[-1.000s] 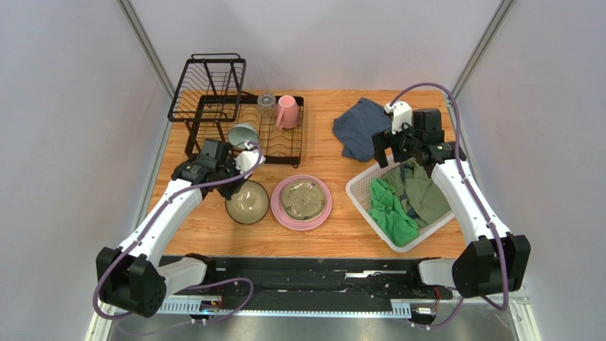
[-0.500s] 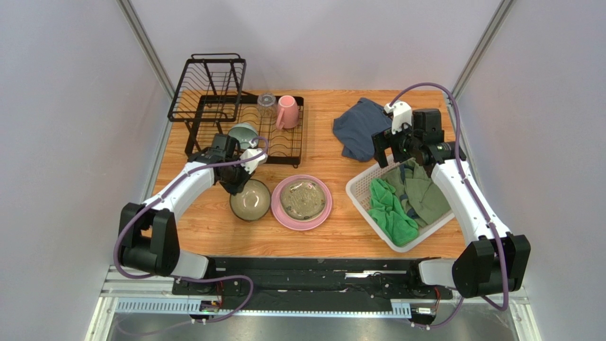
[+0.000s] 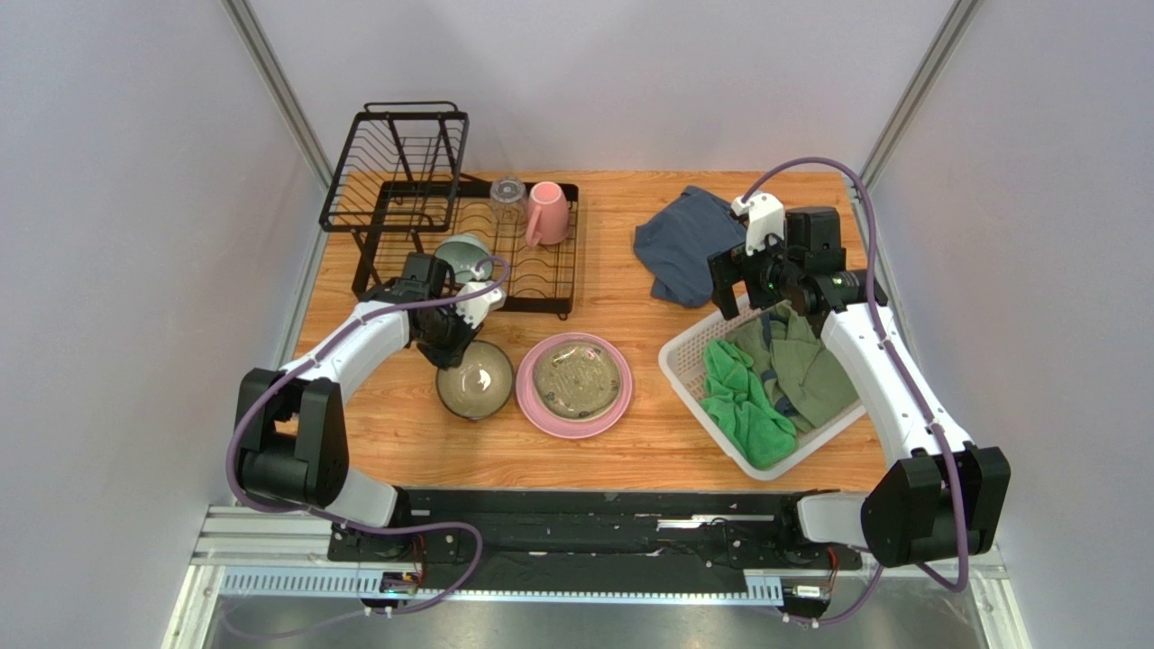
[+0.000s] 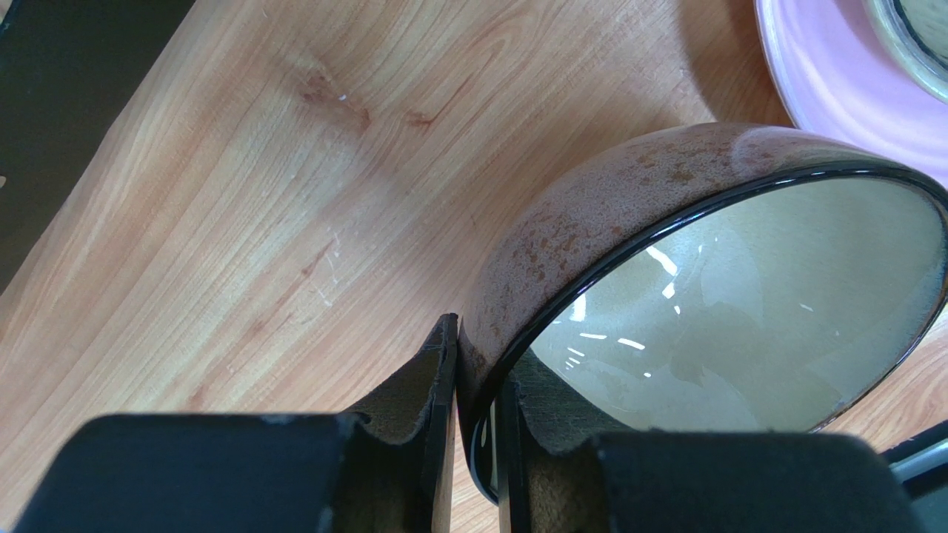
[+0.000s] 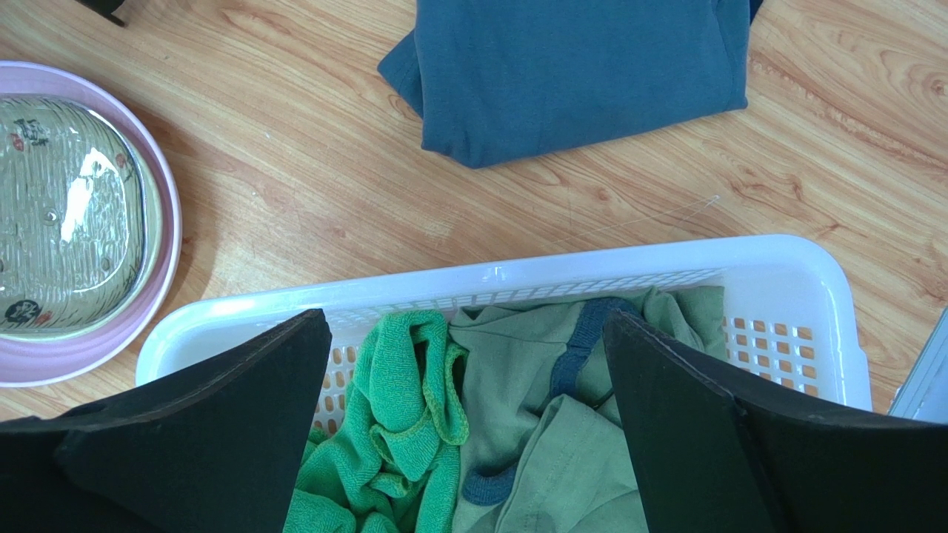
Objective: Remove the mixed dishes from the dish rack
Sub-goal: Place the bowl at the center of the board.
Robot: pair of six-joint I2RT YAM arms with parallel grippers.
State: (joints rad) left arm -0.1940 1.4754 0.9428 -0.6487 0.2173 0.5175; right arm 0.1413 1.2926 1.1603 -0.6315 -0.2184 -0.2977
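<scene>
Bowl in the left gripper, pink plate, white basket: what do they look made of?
Bowl: probably glazed ceramic. Glossy olive inside with sharp highlights, speckled brown outside, dark rim.
Pink plate: smooth with a soft sheen. Ceramic or melamine, cannot tell.
White basket: moulded plastic. Lattice holes in the wall, rounded rim.

Dish rack: black wire, at table's 10 o'clock, raised basket section at its own 10 o'clock.
Pale teal bowl: leaned in slots, rack's 8 o'clock.
Clear glass tumbler, pink mug: side by side, rack's 12 o'clock edge.
Tan-olive bowl: off rack at its 6 o'clock, mouth up, rim pinched by left gripper.
Cream plate: lay on large pink plate, just beside bowl at its 3 o'clock.
</scene>
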